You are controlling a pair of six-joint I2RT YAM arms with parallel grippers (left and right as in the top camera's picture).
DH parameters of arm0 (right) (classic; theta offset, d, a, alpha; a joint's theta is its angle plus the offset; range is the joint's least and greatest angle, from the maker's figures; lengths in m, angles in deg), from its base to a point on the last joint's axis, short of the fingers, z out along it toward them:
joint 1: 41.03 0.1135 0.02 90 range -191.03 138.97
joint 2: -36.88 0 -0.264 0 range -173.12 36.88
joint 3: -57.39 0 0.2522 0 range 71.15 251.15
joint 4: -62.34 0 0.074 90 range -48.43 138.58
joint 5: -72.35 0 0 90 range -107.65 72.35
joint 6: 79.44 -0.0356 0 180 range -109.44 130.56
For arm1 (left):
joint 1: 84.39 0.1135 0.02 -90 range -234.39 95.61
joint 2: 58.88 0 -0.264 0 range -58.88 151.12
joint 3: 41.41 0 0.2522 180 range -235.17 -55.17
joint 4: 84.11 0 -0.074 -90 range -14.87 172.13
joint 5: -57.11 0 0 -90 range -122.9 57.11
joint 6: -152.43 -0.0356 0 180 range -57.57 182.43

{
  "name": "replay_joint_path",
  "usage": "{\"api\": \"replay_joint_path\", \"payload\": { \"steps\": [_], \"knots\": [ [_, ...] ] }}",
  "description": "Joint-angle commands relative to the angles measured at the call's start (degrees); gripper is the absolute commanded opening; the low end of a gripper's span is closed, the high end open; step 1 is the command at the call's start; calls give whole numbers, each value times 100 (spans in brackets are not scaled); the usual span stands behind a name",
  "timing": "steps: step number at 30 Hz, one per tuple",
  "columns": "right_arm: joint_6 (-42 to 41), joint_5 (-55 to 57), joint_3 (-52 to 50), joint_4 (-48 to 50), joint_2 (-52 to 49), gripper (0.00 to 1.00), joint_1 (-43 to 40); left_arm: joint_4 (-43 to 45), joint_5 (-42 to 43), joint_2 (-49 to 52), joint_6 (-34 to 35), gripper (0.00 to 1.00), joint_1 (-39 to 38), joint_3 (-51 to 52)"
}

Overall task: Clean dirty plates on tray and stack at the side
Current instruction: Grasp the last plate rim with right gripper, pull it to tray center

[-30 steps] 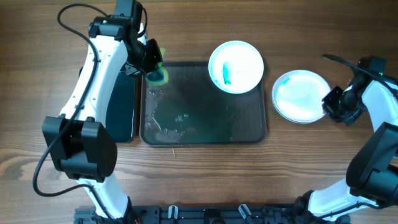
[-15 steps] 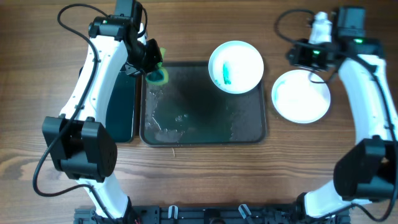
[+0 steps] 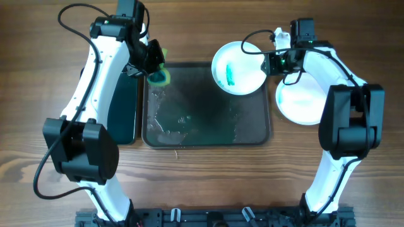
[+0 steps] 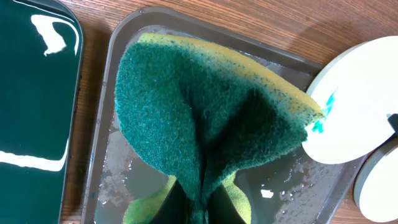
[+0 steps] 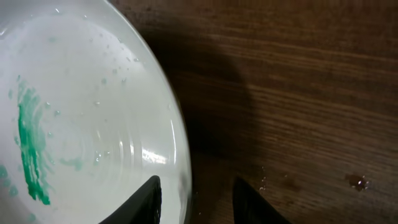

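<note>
Astride rim of plate (image 5: 81, 112), right end effector (image 5: 198, 182) spread

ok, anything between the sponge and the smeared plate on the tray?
Nothing. Only bare, wet tray lies between the sponge and the plate. The overhead view shows it best.

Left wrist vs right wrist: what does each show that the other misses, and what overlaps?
Only left wrist: the folded green-yellow sponge filling the frame, the wet tray beneath it, the narrow dark tray at left, and the edge of a second plate at lower right. Only right wrist: the right end effector, open, with a finger either side of the smeared plate rim, plus wooden table with a droplet. Both: that teal-smeared plate, at the right edge in left wrist.
</note>
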Motion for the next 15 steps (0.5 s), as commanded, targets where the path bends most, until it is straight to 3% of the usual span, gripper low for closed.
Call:
{"api": "replay_joint_path", "payload": {
  "steps": [1, 3, 5, 9, 15],
  "knots": [
    [153, -203, 11, 83, -122, 31, 9, 11, -81, -92, 55, 4, -15, -63],
    [87, -219, 11, 74, -125, 17, 9, 11, -81, -92, 55, 4, -15, -63],
    [-37, -221, 13, 33, -125, 11, 9, 13, -81, -92, 55, 4, -15, -63],
    [-105, -640, 13, -166, -122, 5, 9, 13, -81, -92, 55, 4, -15, -63],
    [-981, -686, 13, -820, 396, 4, 273, 11, -81, -92, 55, 4, -15, -63]
  ]
}}
